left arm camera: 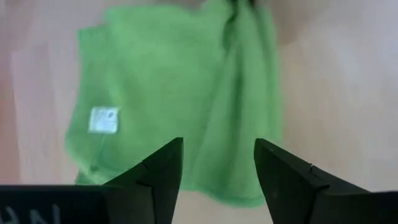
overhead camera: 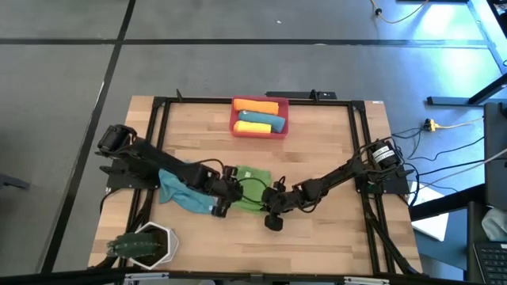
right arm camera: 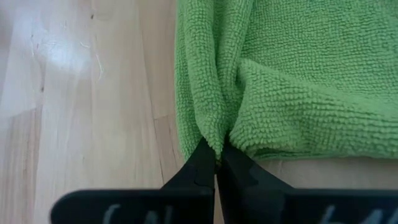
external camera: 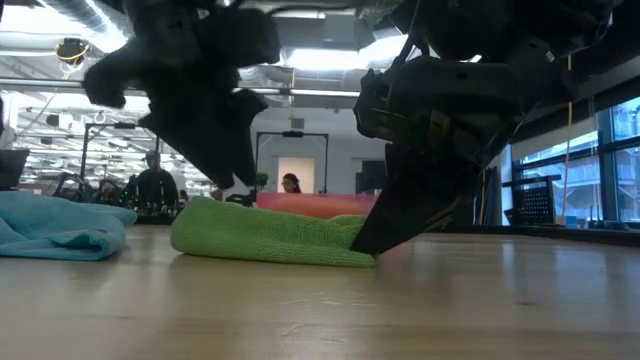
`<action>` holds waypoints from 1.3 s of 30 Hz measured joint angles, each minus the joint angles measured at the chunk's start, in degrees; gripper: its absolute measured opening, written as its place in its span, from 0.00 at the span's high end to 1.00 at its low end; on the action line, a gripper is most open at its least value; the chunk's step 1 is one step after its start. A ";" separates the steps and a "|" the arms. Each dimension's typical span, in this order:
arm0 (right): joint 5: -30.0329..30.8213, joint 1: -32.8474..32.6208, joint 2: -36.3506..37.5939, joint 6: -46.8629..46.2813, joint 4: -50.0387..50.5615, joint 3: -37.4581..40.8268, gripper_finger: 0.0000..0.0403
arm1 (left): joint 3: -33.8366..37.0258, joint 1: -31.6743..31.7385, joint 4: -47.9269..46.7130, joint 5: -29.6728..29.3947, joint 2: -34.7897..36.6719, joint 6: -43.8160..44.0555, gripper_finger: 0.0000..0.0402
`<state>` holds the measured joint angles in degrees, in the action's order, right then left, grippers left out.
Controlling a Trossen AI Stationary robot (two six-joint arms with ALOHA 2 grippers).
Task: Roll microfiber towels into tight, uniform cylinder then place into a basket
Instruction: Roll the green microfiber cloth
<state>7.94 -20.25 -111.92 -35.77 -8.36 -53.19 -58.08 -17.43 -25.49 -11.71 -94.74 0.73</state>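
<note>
Green cloth (overhead camera: pixel 252 187) lies partly folded near the middle of the tabletop, a little toward the front edge, and both grippers are at it. Nearest the front, the right gripper (overhead camera: pixel 272 207) has its jaws pressed together on a pinched ridge at the towel's hem, as the right wrist view shows; I judge this pinch is there to anchor that end so the cloth cannot slide while the other arm works. Just beside it, on the towel's left edge, the left gripper (left arm camera: pixel 217 171) hovers with its fingers (left arm camera: pixel 163 171) spread and nothing between them, the towel and its white tag (left arm camera: pixel 103 120) lying beyond the tips; that reads as a regrip, freeing the hand to take a fresh fold for rolling. The green towel is only folded loosely, not yet a cylinder.

A teal towel (overhead camera: pixel 184 194) sits crumpled under the left arm, toward the table's left edge, apparently waiting its turn. A white pot (overhead camera: pixel 149 245) with a plant stands in the front left corner, out of the way.

Farthest, at the middle of the back edge, the basket (overhead camera: pixel 259 132) already holds an orange roll (overhead camera: pixel 255 104) and a yellow roll (overhead camera: pixel 252 127), with a teal roll between them, so the task seems roughly half done
</note>
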 joint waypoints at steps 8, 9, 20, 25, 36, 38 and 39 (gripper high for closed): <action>-0.39 0.24 0.00 -1.86 0.09 0.00 1.00 | -0.07 -9.15 3.95 -6.64 -2.81 -6.12 0.53; -0.64 0.30 0.00 -2.35 0.11 0.00 1.00 | -0.07 -10.27 4.51 -8.33 -3.77 -7.02 0.53; -2.30 1.21 0.00 -2.93 0.26 0.00 1.00 | -0.09 -11.86 6.58 -18.43 -11.93 -8.52 0.54; -3.10 1.40 0.02 -2.93 0.28 0.00 1.00 | -0.36 -10.41 7.51 -18.38 -13.37 -8.58 0.54; -2.40 1.36 0.00 -1.02 0.10 0.02 0.93 | -0.33 -8.13 8.81 -15.73 -14.47 -8.85 0.65; -2.38 1.36 -0.02 0.28 -0.36 0.09 0.90 | -0.33 -7.76 8.96 -14.92 -15.02 -8.85 0.72; -2.37 1.36 -0.02 0.91 -0.55 0.11 0.89 | -0.38 -7.58 9.27 -14.71 -15.34 -8.84 0.75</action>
<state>5.57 -18.90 -111.94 -34.86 -8.91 -53.08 -58.46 -25.01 -16.22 -26.42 -110.08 -8.11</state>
